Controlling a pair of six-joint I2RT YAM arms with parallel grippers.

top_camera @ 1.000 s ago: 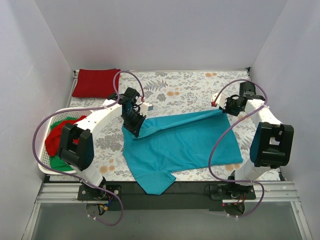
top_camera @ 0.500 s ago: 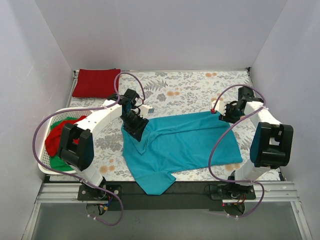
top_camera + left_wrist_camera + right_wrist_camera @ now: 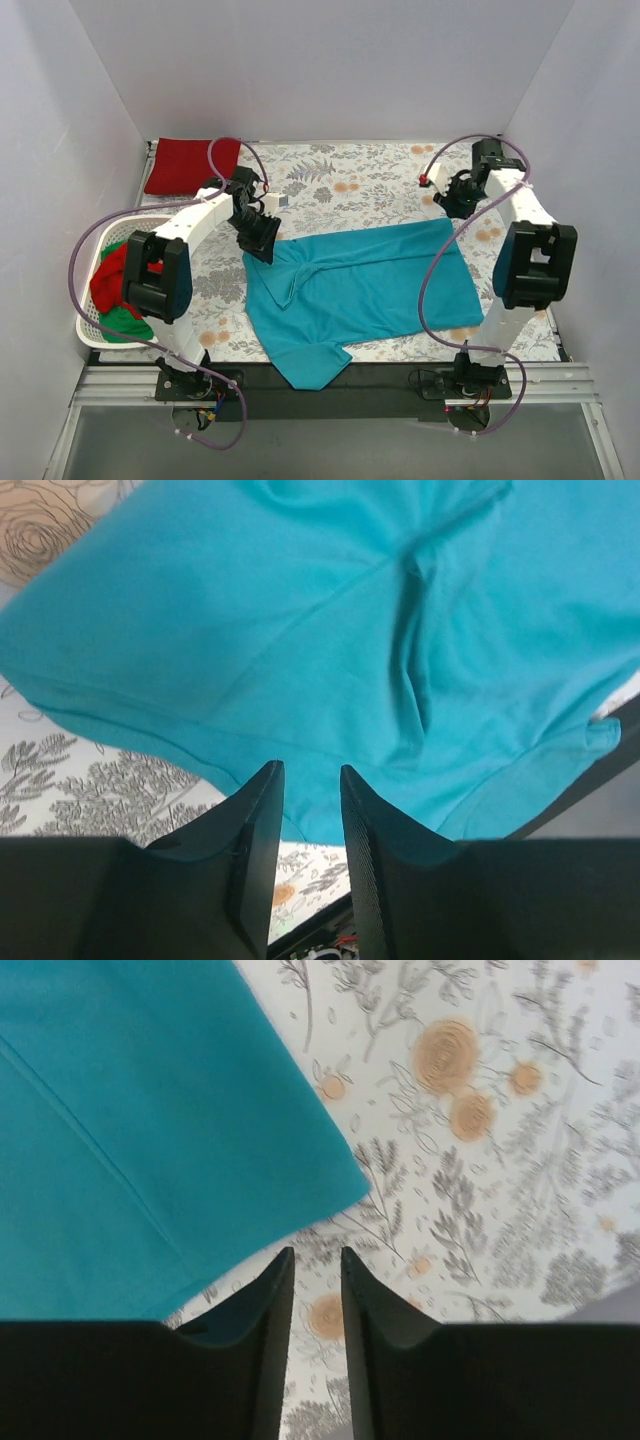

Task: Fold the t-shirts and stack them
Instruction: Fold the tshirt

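Note:
The teal t-shirt [image 3: 360, 285] lies spread on the floral tablecloth, with a fold along its far edge and one sleeve hanging over the near table edge. My left gripper [image 3: 260, 240] hovers over its far left corner, with its jaws slightly apart and empty; its wrist view shows teal cloth [image 3: 350, 630] beyond the gripper [image 3: 312, 775]. My right gripper [image 3: 452, 203] is just beyond the far right corner, open and empty [image 3: 315, 1255], with the teal corner [image 3: 130, 1110] ahead of it. A folded dark red t-shirt [image 3: 190, 165] lies at the far left.
A white laundry basket [image 3: 95, 335] at the left edge holds a red t-shirt [image 3: 112, 275] and a green one [image 3: 125, 322]. White walls enclose the table on three sides. Purple cables loop from both arms.
Both grippers held the teal shirt's far edge raised, then let go. Both have since moved toward the far side, and the shirt now lies flat.

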